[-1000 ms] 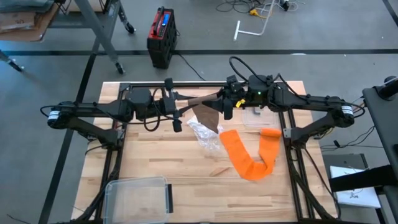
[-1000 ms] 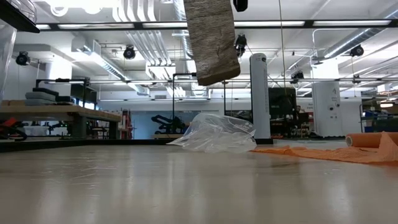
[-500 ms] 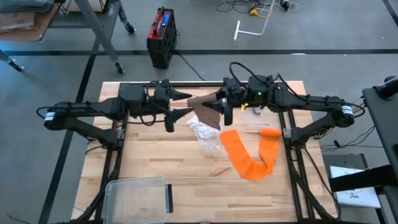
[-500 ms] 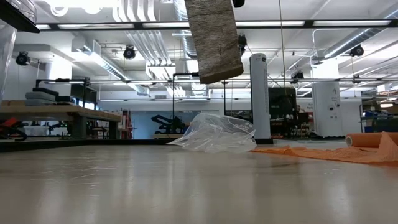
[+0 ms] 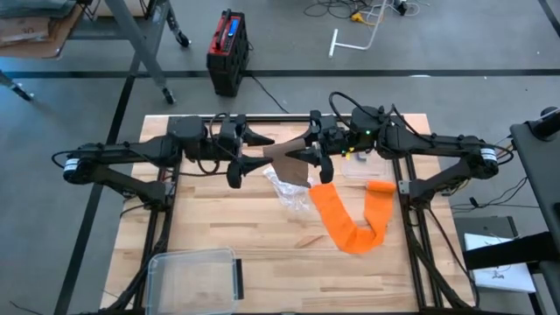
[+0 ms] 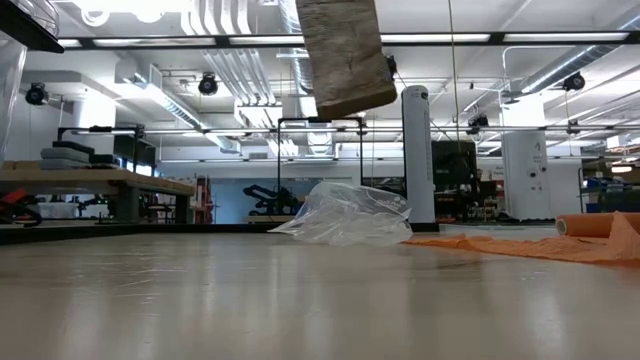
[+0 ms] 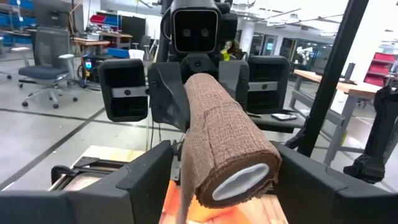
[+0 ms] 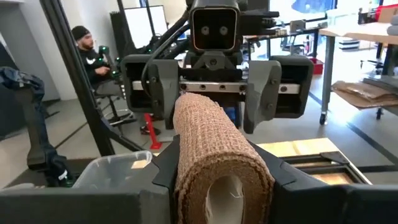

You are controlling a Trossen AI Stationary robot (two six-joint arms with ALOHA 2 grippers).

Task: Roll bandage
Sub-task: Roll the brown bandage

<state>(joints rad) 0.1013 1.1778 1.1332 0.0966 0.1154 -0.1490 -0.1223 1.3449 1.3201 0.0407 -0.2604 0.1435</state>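
Note:
A brown bandage roll [image 5: 284,154] hangs level high above the table, between my two grippers, which face each other. Its loose tail [image 6: 340,55] hangs below it. My right gripper [image 5: 304,150] comes from the table's right and is shut on the roll's end. My left gripper [image 5: 260,149] comes from the left and stands open. Its fingers are on either side of the roll's other end [image 7: 239,180], with a gap showing on one side. My right gripper pinches the roll's right end [image 8: 186,180] between its two fingers [image 8: 163,165], one on each side of the roll's round wall. The fingers come level from the table's right and lie along the roll. The roll is lifted clear and level, its tail hanging slack.
An unrolled orange bandage [image 5: 350,219] lies on the table's right half, and a crumpled clear wrapper [image 5: 284,188] lies beside it under the grippers. A clear lidded box [image 5: 194,273] sits at the near left and a small clear box [image 5: 359,166] lies under the right arm.
My left gripper has opened, let go of the roll's left end and rolled about its own axis, staying close by. My right gripper has rolled too, turning the roll with it. The hanging tail has come up a little.

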